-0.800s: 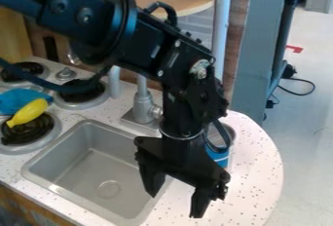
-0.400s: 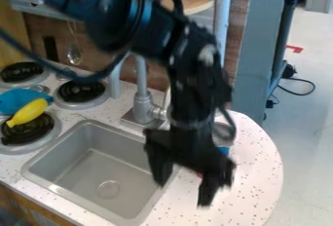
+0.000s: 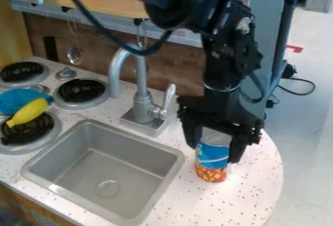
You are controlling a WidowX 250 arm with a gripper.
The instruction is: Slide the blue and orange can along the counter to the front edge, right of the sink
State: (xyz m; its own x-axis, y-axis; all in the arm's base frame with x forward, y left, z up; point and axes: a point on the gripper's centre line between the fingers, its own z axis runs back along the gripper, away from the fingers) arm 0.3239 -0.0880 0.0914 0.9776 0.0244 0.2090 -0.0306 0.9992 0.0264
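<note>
- Bright, fairly even indoor light reaches my work; I cannot tell its exact source.
- At five o'clock, the pale countertop throws back strong light.
- Between three and four o'clock, the floor is bright too.
- At four o'clock, my black gripper reads almost as a silhouette, its surface detail lost in darkness.
- Between its fingers, the can has a soft grey sheen on top.
- Around eleven o'clock, the faucet carries pale highlights.
- At seven o'clock, the sink shows gentle, diffuse shading.
- At twelve o'clock, the backsplash is dimmer.
</note>
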